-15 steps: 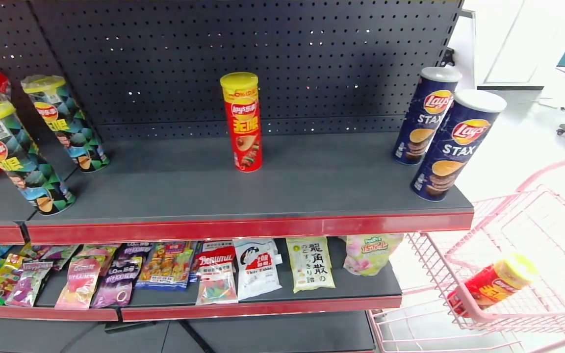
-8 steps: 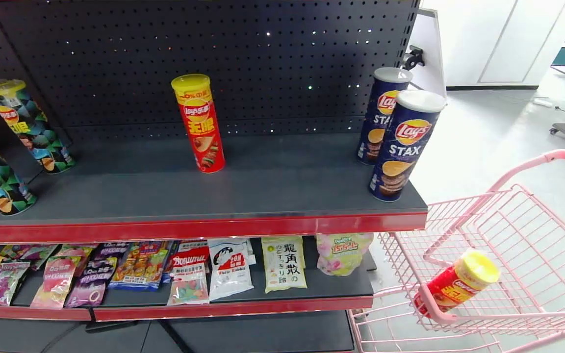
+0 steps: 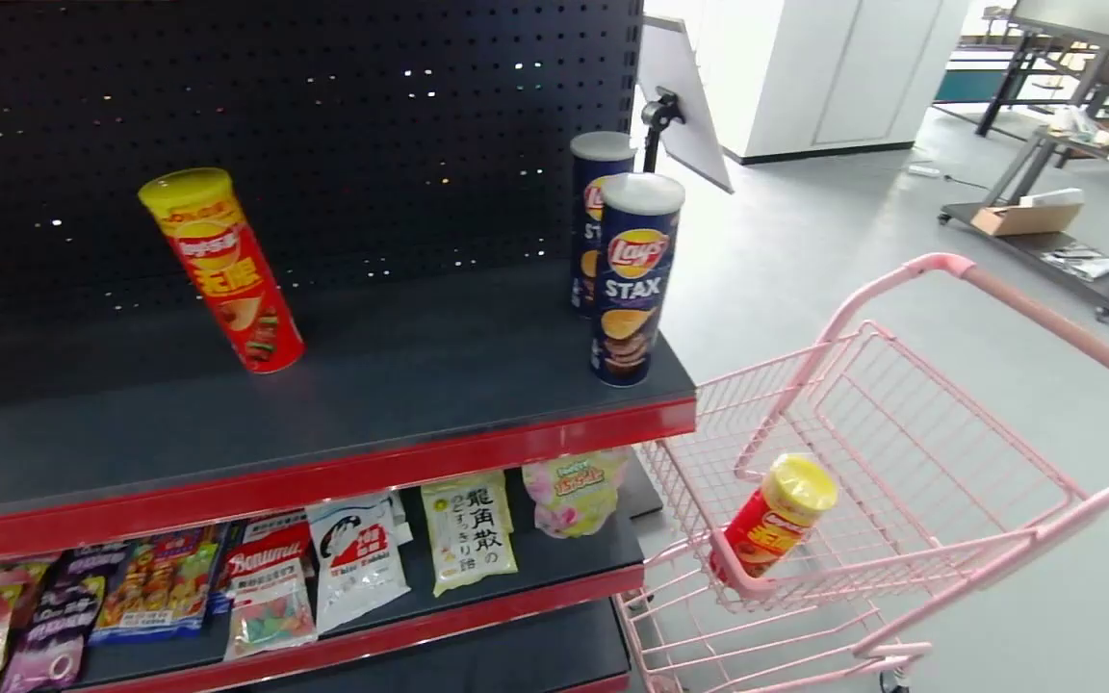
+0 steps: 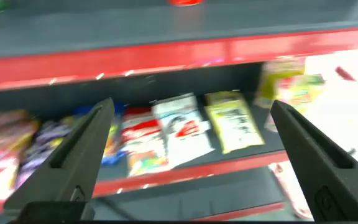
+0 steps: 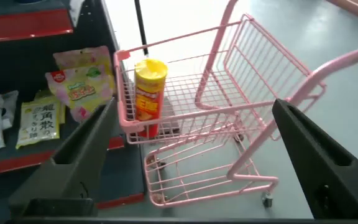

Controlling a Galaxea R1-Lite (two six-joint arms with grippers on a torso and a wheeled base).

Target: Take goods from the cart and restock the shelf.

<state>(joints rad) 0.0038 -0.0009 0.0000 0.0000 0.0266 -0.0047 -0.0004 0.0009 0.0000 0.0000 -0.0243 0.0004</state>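
left gripper (image 4: 191, 104) is spread wide with nothing between its fingers (image 4: 73, 162), and it faces the lower shelf (image 4: 185, 177), where the view is blurred but i can make out a row of flat snack bags (image 4: 179, 127). right gripper (image 5: 194, 102) is also wide open and empty, and it looks down on the pink cart (image 5: 185, 118). the thing i'm after, the red can with the yellow lid (image 5: 149, 96), sits in the cart's upper basket, in the corner nearest the shelf end; from the head camera that red can (image 3: 774, 520) leans tilted against the pink cart's (image 3: 1026, 520) wire wall, lid uppermost. the basket rim and wire sides close around it, and the long handle bar (image 3: 1045, 318) crosses above the far side. the cart stands just beside the end of the shelving, and a pink-green bag (image 3: 574, 491) lies at the lower shelf's corner, near the basket. on the upper shelf (image 3: 323, 476) a second red can (image 3: 225, 269) stands well apart from two blue cans (image 3: 633, 274), which stand one behind the other at the end nearest the cart. beside the pink-green bag lie a yellow-green bag (image 3: 466, 529) and a white bag (image 3: 355, 558). a white sign on a clamp (image 3: 684, 106) sticks up behind the blue cans, with a white cabinet (image 3: 824, 67) and a low trolley carrying a cardboard box (image 3: 1026, 217) farther off on the grey floor.
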